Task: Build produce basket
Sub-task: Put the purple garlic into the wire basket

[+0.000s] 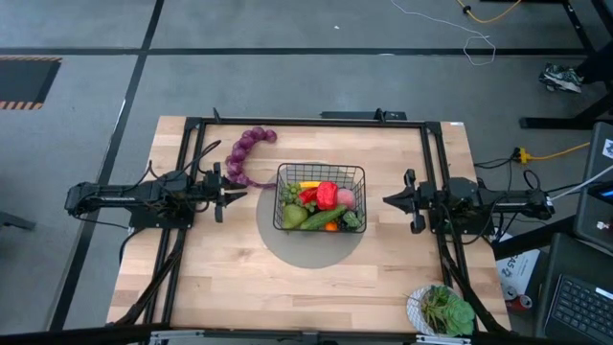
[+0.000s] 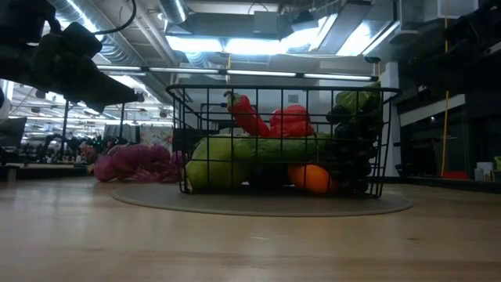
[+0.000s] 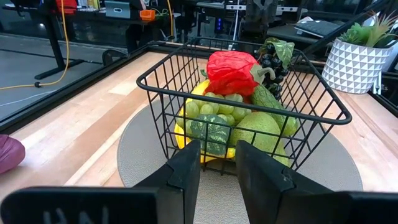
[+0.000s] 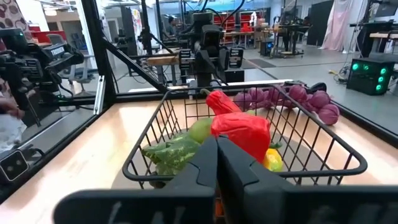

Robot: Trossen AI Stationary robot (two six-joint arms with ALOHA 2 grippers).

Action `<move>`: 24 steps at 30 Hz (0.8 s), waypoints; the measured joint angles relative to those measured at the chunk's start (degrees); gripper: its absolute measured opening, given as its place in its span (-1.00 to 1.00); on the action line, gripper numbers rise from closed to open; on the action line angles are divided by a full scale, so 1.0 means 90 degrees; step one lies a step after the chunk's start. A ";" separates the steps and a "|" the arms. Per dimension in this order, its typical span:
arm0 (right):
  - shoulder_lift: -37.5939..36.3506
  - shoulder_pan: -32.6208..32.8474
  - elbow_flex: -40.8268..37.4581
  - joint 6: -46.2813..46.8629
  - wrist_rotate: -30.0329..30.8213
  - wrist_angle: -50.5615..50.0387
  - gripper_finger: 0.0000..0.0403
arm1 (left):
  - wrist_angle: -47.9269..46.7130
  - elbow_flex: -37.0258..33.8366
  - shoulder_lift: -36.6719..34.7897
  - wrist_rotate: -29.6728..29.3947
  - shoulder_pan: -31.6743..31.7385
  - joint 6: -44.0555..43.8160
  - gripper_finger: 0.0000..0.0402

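Your pale wooden table [image 1: 220, 278] carries a round grey mat with the small black wire-grid basket [image 1: 320, 198] on it, your landmark. The left claw [image 1: 237, 195] hovers just left of the basket, fingers narrowly parted and holding nothing. Beside it, up-left of the basket, the purple onion string [image 1: 245, 153] lies on the table, so I judge that piece is left. In the basket sit a red pepper [image 1: 328, 195], cucumber [image 1: 322, 218] and pear [image 1: 293, 218]. Right of the basket, the right claw [image 1: 389, 200] hangs level, closed and empty.
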 joint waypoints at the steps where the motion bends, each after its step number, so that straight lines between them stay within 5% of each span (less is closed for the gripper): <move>1: 0.0000 0.0000 0.0000 0.0008 0.0000 -0.0002 -0.99 | 0.0000 0.0000 0.0001 0.0002 -0.0001 0.0002 -0.52; 24: 0.0000 0.0000 -0.0002 -0.0014 0.0002 0.0002 -0.99 | 0.0226 -0.0002 -0.0001 0.0000 0.0001 -0.0056 -0.52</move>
